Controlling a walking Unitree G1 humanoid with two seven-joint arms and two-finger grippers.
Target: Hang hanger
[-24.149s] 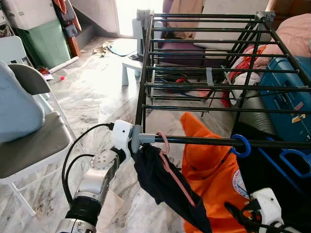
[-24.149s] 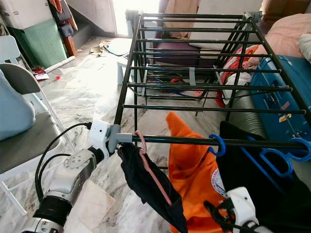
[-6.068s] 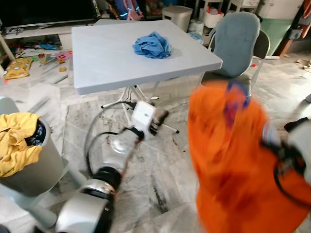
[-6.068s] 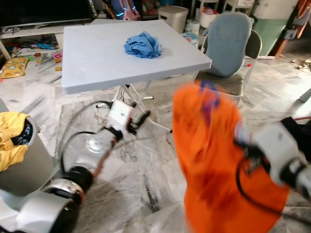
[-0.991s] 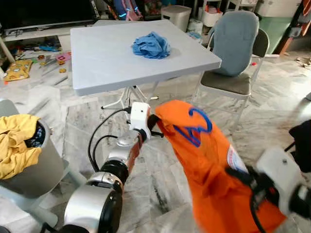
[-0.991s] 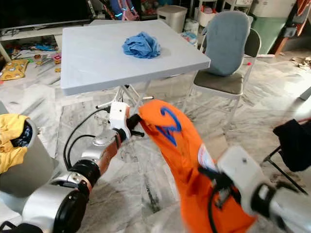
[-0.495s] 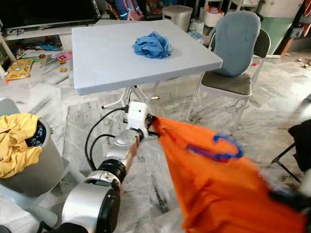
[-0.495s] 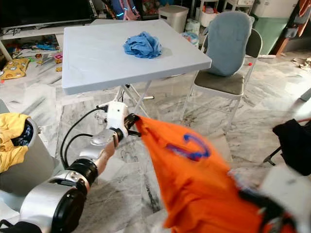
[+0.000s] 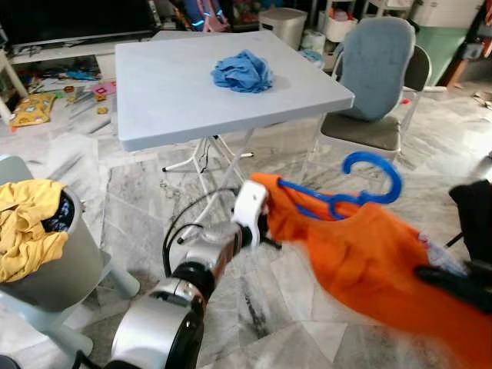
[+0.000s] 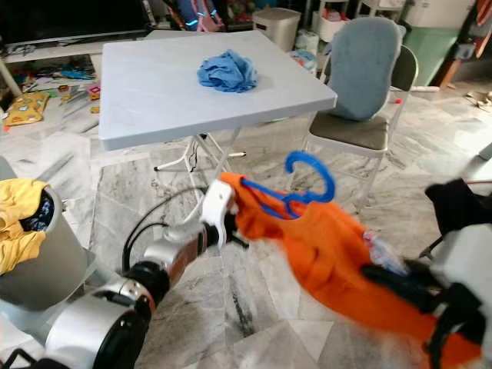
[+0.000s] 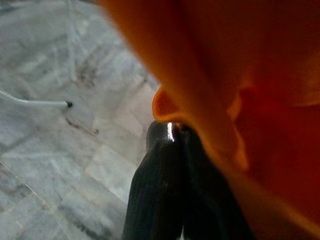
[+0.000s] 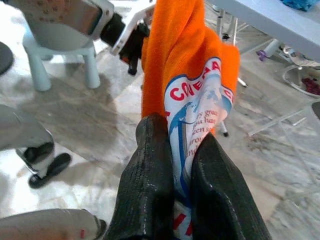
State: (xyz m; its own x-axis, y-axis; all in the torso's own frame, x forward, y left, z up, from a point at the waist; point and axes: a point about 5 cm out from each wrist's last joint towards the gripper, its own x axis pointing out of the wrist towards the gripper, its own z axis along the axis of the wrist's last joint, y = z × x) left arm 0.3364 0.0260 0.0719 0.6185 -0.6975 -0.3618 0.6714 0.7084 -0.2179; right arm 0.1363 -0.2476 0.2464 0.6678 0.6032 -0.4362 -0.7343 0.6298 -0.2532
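Behind, a blue cloth [image 9: 241, 71] is left on the surface [image 9: 154, 100]. Both fingers are pinched on the soft orange shirt [image 9: 369, 261], stretched between them; its stiff blue hanger [image 9: 350, 192] is better held.

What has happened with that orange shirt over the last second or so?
The orange shirt, already stretched a second ago, is now lifted higher between both arms. The left gripper has kept its corner; the right gripper is clamped on the printed part, out to the robot's right. The blue hanger has lifted, its hook now clear above the cloth. The table, blue cloth and chair are unchanged.
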